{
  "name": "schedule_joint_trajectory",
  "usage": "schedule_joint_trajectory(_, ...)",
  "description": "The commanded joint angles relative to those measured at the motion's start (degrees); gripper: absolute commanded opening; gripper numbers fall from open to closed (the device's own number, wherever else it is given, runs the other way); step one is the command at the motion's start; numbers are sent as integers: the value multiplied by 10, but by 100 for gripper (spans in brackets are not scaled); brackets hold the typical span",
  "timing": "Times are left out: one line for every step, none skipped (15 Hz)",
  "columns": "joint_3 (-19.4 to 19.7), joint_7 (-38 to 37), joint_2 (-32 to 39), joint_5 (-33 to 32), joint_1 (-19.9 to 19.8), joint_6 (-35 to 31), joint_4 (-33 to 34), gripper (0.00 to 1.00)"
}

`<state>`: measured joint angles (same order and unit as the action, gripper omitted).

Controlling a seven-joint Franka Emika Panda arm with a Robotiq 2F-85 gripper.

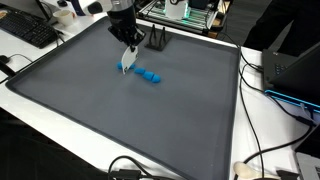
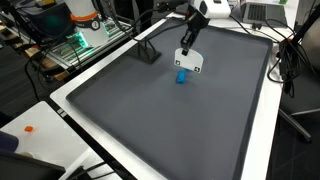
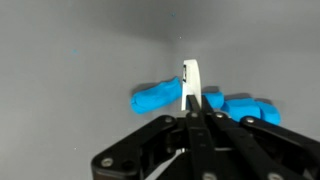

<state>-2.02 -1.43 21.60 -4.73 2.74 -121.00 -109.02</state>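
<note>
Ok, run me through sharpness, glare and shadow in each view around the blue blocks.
Wrist view: the blue blocks are fairly sharp, the gripper close to the lens is soft, and the mat looks lighter toward the left. In both exterior views the mat is evenly lit with no strong glare, but the blocks are too small for detail.

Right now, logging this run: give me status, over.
Gripper shut, low at the blue blocks. Blocks lie on the grey mat, none held. Black stand on the mat, near its edge.
</note>
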Motion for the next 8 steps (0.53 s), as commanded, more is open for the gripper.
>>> schedule_joint_trajectory(9,7,-10,-12,-2,1,-2,1)
schedule_joint_trajectory(11,8,-8,-15,-3,-1,0,1)
schedule_joint_trajectory(13,11,-5,-19,-3,-4,3,1)
schedule_joint_trajectory(14,15,-1,-21,-4,-5,5,1)
schedule_joint_trajectory(15,18,2,-23,-5,-5,8,1)
schedule_joint_trajectory(16,21,5,-24,-6,-5,9,1)
schedule_joint_trajectory(16,26,9,-22,-8,-6,11,1)
schedule_joint_trajectory(15,29,12,-21,-10,-6,12,1)
